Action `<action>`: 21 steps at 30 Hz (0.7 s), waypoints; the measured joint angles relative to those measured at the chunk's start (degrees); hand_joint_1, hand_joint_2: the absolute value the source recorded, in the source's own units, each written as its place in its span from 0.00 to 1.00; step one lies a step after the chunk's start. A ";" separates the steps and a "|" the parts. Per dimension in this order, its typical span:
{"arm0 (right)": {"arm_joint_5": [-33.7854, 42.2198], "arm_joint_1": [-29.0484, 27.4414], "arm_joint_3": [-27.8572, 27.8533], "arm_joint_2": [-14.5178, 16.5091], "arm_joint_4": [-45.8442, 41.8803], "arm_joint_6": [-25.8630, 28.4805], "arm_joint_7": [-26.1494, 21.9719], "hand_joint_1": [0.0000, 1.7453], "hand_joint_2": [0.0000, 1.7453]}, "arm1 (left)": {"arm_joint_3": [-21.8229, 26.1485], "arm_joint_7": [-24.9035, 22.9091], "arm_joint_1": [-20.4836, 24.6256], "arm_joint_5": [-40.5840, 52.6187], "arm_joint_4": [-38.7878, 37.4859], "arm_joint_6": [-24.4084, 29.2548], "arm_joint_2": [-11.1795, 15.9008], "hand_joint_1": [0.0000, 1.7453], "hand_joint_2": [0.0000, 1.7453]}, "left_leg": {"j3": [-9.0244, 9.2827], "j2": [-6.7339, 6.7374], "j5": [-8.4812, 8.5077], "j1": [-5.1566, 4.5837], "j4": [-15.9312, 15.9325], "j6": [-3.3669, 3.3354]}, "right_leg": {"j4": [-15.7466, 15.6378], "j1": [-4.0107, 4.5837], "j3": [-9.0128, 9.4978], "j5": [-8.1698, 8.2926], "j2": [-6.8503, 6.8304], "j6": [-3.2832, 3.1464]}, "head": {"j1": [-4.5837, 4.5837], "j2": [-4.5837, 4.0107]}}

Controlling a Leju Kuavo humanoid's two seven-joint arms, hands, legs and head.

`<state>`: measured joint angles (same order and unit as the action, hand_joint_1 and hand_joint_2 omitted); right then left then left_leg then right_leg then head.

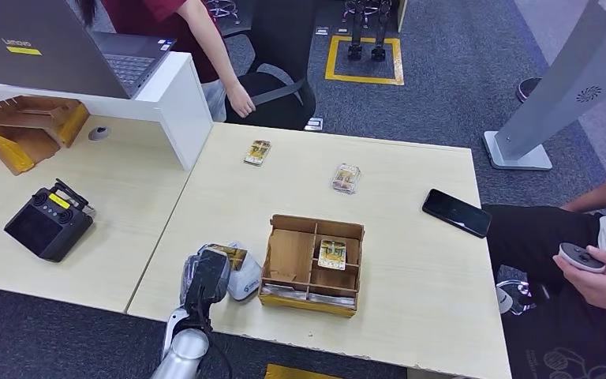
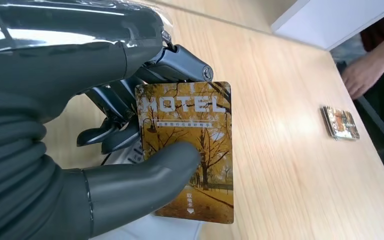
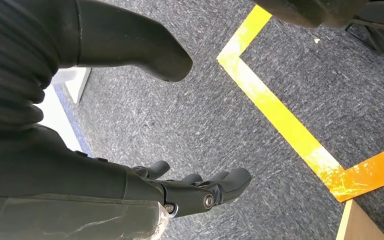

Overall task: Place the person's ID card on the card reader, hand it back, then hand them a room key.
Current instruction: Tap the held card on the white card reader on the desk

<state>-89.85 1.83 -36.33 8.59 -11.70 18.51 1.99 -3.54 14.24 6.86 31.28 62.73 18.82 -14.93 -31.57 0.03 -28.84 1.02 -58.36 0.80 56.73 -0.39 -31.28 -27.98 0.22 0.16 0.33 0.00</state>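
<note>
I read this as the card-reader step; my left hand (image 2: 105, 150) pinches the yellow autumn-print card marked HOTEL (image 2: 187, 150) between thumb and fingers, just over the small white rounded card reader (image 1: 245, 283) at the near edge of the pale wood table (image 1: 410, 260), beside the brown wooden compartment tray (image 1: 313, 265); right hand (image 3: 180, 192) hangs empty over carpet, fingers apart; next: lay the card flat on the reader, then release.

The head view looks down from high onto the desk (image 1: 410, 237). The left wrist view sits close above the same desk; the right wrist view faces the carpet (image 3: 220, 115).
</note>
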 joint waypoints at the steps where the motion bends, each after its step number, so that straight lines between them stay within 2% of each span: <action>1: 0.01 -0.01 0.00 0.00 0.04 0.04 0.00 0.00 1.00 | -0.14 0.15 -0.34 -1.75 0.66 -1.10 0.04 1.00 1.00 | -0.01 0.00 0.00 0.00 0.00 0.00 | 0.00 0.00 -0.01 0.00 0.00 0.00 | 0.00 0.00; 6: 0.14 -0.02 0.00 0.02 0.09 0.32 0.02 0.00 1.00 | -1.48 0.16 -1.14 -4.67 2.91 -3.00 0.43 1.00 1.00 | -0.04 -0.01 0.00 0.00 0.00 0.00 | 0.00 0.00 -0.03 0.00 -0.01 0.00 | -0.01 0.00; 15: 0.20 -0.01 0.00 0.15 0.14 0.63 0.25 0.00 1.00 | -4.11 -3.06 -1.13 1.33 3.50 1.54 1.15 1.00 1.00 | -0.04 0.00 0.00 0.00 0.00 0.00 | 0.00 0.00 -0.04 0.00 0.00 0.00 | -0.01 0.00; 21: 0.08 0.00 0.00 0.33 0.15 0.60 0.25 0.00 1.00 | -5.43 -6.95 -0.89 9.73 3.16 5.65 1.62 1.00 1.00 | -0.05 0.00 0.00 0.00 0.00 0.00 | 0.00 0.00 -0.05 0.00 0.00 0.00 | -0.01 0.00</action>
<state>-89.77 1.83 -36.33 8.92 -11.55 19.11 2.24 -8.97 7.29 5.98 41.01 65.89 24.47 -13.31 -31.62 0.03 -28.84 1.03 -58.36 0.80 56.72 -0.39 -31.33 -27.98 0.22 0.16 0.33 0.00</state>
